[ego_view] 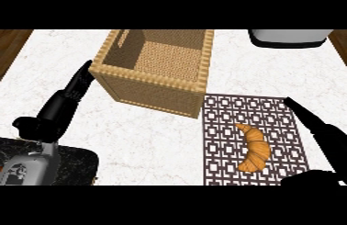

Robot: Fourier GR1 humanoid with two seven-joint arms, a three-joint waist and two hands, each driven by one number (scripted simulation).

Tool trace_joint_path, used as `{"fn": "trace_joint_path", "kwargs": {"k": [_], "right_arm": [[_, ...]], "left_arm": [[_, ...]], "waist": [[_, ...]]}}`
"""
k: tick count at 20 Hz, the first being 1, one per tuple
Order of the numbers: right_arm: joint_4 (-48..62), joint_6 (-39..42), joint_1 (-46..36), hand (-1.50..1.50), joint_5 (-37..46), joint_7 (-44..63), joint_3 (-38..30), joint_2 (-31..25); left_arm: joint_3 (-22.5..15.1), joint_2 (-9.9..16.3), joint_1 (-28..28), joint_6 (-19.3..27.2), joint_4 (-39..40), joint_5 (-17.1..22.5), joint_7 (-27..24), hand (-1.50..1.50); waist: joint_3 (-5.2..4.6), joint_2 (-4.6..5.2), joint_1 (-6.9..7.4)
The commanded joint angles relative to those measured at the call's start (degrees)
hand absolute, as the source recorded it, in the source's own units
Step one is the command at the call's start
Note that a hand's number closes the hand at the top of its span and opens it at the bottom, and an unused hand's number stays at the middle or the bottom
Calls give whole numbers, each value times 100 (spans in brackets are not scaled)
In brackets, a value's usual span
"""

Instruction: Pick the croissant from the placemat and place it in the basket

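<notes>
A golden-brown croissant [254,148] lies on the dark patterned placemat [230,114] at the lower right of the counter. The woven basket [159,93] stands up and to the left of the mat, its open inside holding nothing. My right hand [317,127] reaches along the mat's right edge with straight fingers, just right of the croissant and apart from it. My left hand [64,104] rests at the left of the basket, fingers straight and pointing up toward the basket's left wall, holding nothing.
A grey and white appliance [288,38] sits at the counter's far right corner. Wooden floor shows beyond the counter's left and right edges. A dark speckled surface [71,166] lies at the lower left.
</notes>
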Motion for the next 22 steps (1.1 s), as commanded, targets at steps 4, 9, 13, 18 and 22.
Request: {"fn": "trace_joint_path", "kwargs": {"k": [4,9,13,18,22], "right_arm": [[376,-196,123,-150,477,-764,0,407],[-32,125,300,-150,287,-879,-201,462],[234,162,57,-150,637,-761,-93,712],[103,329,-180,-150,961,-223,80,840],[628,-49,-50,-150,1523,-695,316,959]], "left_arm": [[212,36,45,-333,-196,13,206,0],[239,-100,340,-355,-480,-27,238,0],[399,-170,-64,-428,-54,-78,139,0],[449,-176,-249,-418,-104,-110,432,0],[399,-254,209,-395,-245,-307,34,0]], "waist": [[-2,-5,-4],[-2,-8,-6],[-3,-2,-10],[-3,-3,-4],[-2,-3,6]]}}
